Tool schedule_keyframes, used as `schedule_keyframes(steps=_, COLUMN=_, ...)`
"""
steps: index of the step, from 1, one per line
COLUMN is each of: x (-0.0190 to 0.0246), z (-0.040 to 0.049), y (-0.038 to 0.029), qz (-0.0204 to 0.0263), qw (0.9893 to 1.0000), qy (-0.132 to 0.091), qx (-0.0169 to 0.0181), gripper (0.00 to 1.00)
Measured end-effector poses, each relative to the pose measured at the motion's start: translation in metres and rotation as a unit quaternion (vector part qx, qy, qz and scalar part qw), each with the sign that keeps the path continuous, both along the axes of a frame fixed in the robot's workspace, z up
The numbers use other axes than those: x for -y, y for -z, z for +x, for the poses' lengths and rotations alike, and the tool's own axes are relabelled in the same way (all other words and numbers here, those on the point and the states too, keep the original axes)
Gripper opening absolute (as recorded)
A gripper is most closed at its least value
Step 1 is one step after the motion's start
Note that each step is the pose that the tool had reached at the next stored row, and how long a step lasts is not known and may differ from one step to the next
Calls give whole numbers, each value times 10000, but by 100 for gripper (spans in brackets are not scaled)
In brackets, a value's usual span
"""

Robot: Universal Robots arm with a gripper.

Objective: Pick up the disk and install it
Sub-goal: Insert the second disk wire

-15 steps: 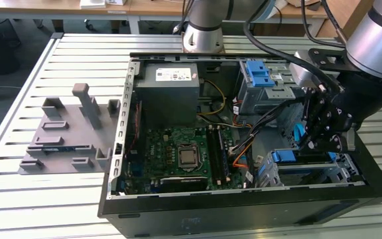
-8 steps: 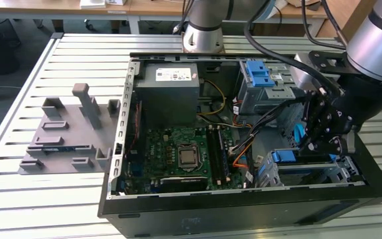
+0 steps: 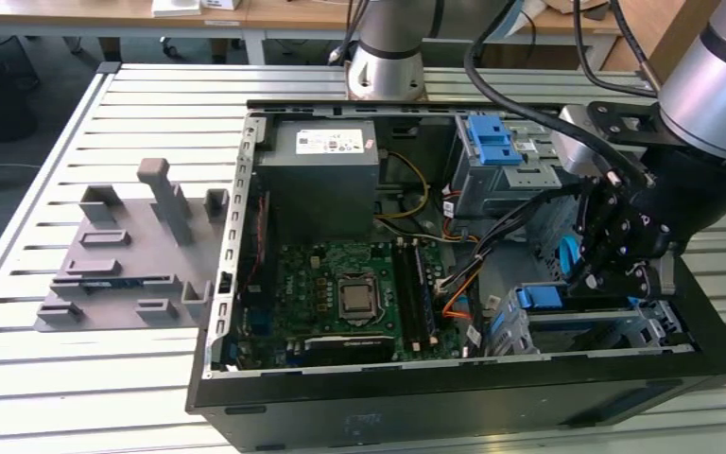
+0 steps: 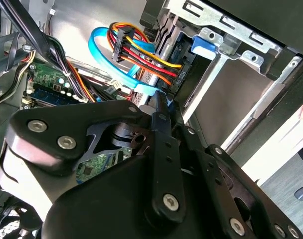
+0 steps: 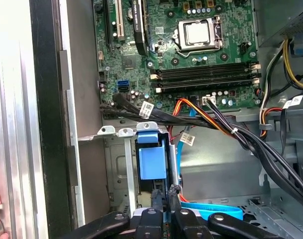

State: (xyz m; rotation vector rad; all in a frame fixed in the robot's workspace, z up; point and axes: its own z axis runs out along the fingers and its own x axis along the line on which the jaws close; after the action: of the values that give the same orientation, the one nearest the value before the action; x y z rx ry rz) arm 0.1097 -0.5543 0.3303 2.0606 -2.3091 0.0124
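1. The gripper (image 3: pixel 618 248) hung inside the open computer case (image 3: pixel 337 402), at the exterior view's right, above the drive cage (image 3: pixel 603 326).
2. In the first wrist view the gripper's fingers (image 5: pixel 158 201) stood close together; whether they clasped anything could not be told.
3. The disk (image 5: pixel 152 162), shown by its blue plastic frame, sat in the drive cage just beyond the fingertips; whether they touched it could not be told.
4. A light-blue data cable (image 4: pixel 111 62) and a red, yellow and orange wire bundle (image 4: pixel 146 55) ran to the cage in the second wrist view.
5. The motherboard (image 3: pixel 344 288) lay in the middle of the case, and the grey power supply (image 3: pixel 325 156) beyond it.
6. A grey fixture (image 3: pixel 129 255) rested on the slatted table (image 3: pixel 35 378), at the exterior view's left of the case.
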Motion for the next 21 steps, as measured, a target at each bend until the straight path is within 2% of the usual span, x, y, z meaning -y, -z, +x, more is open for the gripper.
schedule_keyframes(steps=4, x=1, z=0, y=2, qz=0, qw=10000, qy=0, qx=0, gripper=17)
schedule_keyframes(steps=5, x=1, z=0, y=2, qz=1, qw=10000, qy=0, qx=0, gripper=24)
schedule_keyframes(steps=21, x=0, z=5, y=-79, qz=0, qw=10000, qy=0, qx=-12, gripper=24)
